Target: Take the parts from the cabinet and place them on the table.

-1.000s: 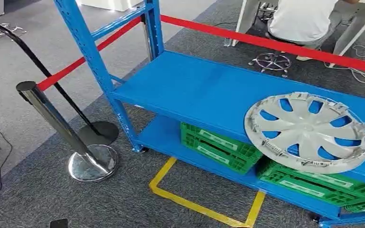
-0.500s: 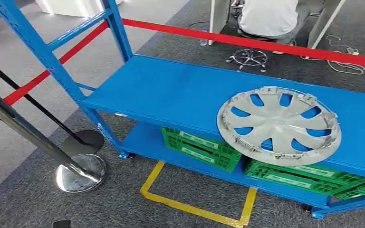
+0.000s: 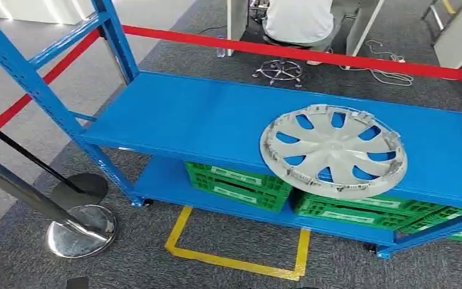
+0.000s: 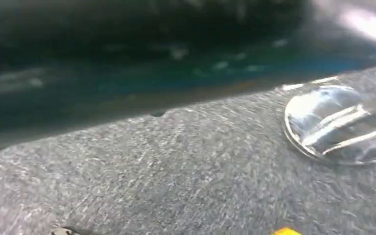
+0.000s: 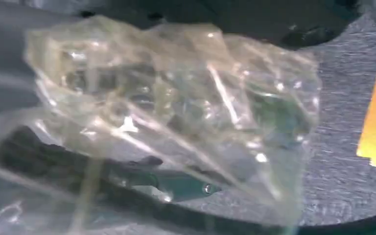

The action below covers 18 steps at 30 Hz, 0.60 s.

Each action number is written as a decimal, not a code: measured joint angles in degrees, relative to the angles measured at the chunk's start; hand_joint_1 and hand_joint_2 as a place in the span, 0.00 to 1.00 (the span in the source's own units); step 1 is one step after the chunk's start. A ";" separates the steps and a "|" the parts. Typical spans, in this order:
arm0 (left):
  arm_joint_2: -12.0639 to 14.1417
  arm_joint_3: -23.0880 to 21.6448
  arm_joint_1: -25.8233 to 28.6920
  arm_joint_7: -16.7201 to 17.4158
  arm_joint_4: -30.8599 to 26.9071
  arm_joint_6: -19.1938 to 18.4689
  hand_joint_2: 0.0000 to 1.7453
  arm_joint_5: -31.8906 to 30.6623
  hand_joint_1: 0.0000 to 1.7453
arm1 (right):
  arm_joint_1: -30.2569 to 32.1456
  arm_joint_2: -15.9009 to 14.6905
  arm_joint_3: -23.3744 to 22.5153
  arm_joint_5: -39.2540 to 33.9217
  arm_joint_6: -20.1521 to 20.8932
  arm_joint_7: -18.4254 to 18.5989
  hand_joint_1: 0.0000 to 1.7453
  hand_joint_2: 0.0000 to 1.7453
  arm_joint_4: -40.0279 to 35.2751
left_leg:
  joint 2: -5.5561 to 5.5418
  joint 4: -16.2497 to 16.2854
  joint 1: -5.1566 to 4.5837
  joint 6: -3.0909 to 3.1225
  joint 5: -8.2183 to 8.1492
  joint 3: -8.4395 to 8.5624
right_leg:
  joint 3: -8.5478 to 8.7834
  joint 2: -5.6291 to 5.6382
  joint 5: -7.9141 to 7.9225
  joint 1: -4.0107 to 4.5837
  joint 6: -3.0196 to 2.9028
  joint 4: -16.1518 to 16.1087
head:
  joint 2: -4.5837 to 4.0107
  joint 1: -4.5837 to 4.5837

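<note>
A clear crumpled plastic bag (image 5: 176, 112) with small glinting parts inside hangs close in front of the right wrist camera, above the grey carpet. My right hand grips it, and the bag hides its fingers. In the head view a blue metal cabinet (image 3: 186, 117) stands ahead. A silver-grey wheel cover (image 3: 333, 150) lies flat on its upper shelf, near the front edge toward the right.
Green crates (image 3: 237, 183) sit on the lower shelf. A chrome stanchion base (image 3: 81, 230) stands at the left on the carpet, also the shiny stanchion base (image 4: 340, 122). A red barrier rope (image 3: 289, 51) runs behind the cabinet. A person (image 3: 298, 18) sits beyond it. Yellow floor tape (image 3: 234, 262) marks a square.
The whole head picture has shifted left as the camera moved. The cabinet now shows more of its right end. The wheel cover has not moved on the shelf.
</note>
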 joint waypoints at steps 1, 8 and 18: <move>0.00 0.00 -0.01 0.00 0.00 0.00 0.00 0.00 0.00 | 0.01 -0.02 0.00 -0.02 0.00 0.00 0.00 0.00 0.00 | 0.15 0.05 -0.01 -0.23 -0.17 0.27 | 3.29 -0.67 2.43 0.03 -0.25 -5.96 | 0.00 0.00; 0.07 0.00 0.03 0.00 0.00 0.07 0.00 0.00 0.00 | -0.21 -0.09 -0.02 -0.22 -0.09 0.00 0.00 0.00 0.00 | 0.67 0.26 -0.64 0.98 -0.32 0.43 | 5.66 -1.13 2.77 0.21 -1.44 -10.11 | 0.00 -0.27; 0.20 0.00 0.06 0.00 0.00 0.07 0.00 0.13 0.00 | -0.28 -0.07 0.00 -0.07 -0.42 -0.13 0.00 0.00 0.00 | 0.66 0.31 -0.79 0.86 -0.34 0.26 | 5.68 -1.18 2.79 0.14 -1.37 -10.13 | 0.00 -0.18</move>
